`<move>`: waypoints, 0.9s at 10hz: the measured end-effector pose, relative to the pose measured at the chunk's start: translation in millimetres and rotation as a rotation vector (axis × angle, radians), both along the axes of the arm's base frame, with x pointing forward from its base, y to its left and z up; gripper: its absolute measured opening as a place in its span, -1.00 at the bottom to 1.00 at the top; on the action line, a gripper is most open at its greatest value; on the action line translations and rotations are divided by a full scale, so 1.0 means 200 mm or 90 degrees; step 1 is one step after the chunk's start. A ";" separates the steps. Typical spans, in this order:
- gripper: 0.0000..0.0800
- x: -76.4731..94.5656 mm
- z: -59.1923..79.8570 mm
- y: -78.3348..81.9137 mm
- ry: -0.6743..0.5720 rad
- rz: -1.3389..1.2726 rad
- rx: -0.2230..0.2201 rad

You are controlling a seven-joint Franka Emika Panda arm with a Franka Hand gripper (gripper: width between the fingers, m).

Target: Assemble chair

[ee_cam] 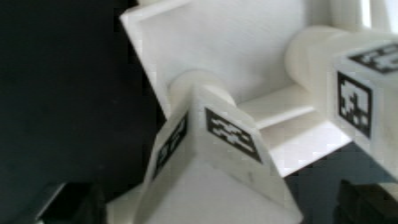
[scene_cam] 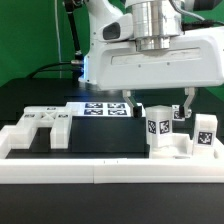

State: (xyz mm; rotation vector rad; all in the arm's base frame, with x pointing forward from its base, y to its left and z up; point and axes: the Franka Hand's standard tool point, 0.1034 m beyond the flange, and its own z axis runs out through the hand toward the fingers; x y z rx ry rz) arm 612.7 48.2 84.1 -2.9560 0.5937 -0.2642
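– While the arm is held over the desk [scene_cam: 105, 138], where is the hand [scene_cam: 158, 104] seen?
– It is seen over the exterior view's right half. Its two fingers [scene_cam: 129, 101] are pointed down and spread wide, and nothing is gripped between them.
– What is found beneath it?
– A cluster of chair parts [scene_cam: 178, 145] is found there, set on the desk just behind the rail [scene_cam: 100, 168]. A tagged block [scene_cam: 157, 125] is stood upright under the gap between the fingers. Whether it is touched by either finger cannot be told. A second block [scene_cam: 204, 132], also tagged, is placed at the cluster's end toward the exterior view's right.
– Are other parts seen?
– A slotted panel [scene_cam: 40, 125] is laid flat at the exterior view's left, well apart from the cluster. The marker board [scene_cam: 105, 108] is seen between the two, farther back.
– What is shown by the wrist view?
– White pieces are shown close up and blurred. A sloping piece [ee_cam: 217, 140] with a tag is seen nearest, a blocky piece [ee_cam: 361, 95] with a tag is seen beside it, and a flat piece [ee_cam: 196, 40] is seen behind both.
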 end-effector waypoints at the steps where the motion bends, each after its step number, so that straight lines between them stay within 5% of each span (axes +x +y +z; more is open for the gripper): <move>1: 0.62 0.00 0.00 0.00 -0.003 0.047 -0.009; 9: 0.62 0.00 0.00 -0.01 -0.026 0.404 -0.091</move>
